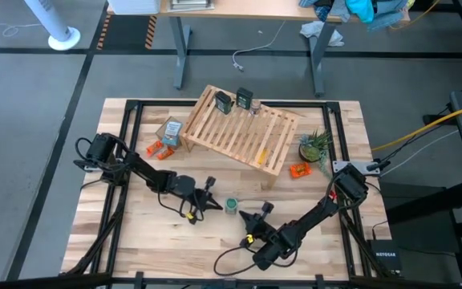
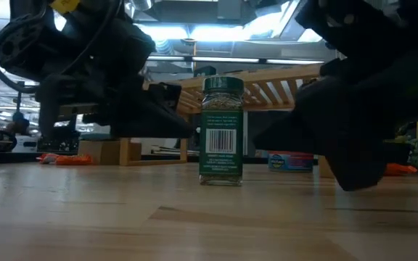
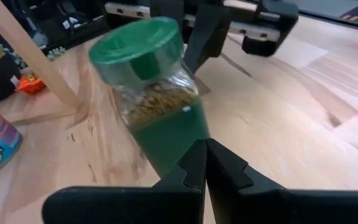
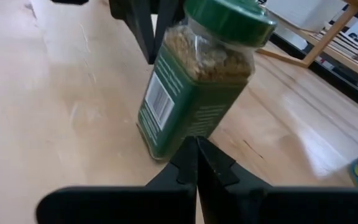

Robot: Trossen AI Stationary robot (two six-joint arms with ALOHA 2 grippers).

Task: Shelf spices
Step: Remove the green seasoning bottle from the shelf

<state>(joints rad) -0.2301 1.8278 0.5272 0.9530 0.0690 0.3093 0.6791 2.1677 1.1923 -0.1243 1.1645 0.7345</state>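
Note:
A green squarish spice jar (image 1: 231, 205) (image 2: 222, 130) stands upright on its base on the tabletop, between my two grippers. My left gripper (image 1: 212, 202) (image 3: 204, 163) is shut, its tips just left of the jar (image 3: 160, 93). My right gripper (image 1: 254, 215) (image 4: 196, 157) is shut, its tips just right of the jar (image 4: 194, 87). The low view shows a small gap on each side of the jar. The light-wood slatted shelf (image 1: 243, 128) stands tilted at the far side. Two dark squarish jars (image 1: 223, 102) (image 1: 245, 99) sit on its upper part.
A tan box (image 1: 169, 131) and orange pieces (image 1: 157, 148) lie left of the shelf. Another orange piece (image 1: 299, 170) and a small plant (image 1: 315, 144) are to its right. A blue can (image 2: 290, 161) sits under the shelf. Cables trail from both arms over the near table.

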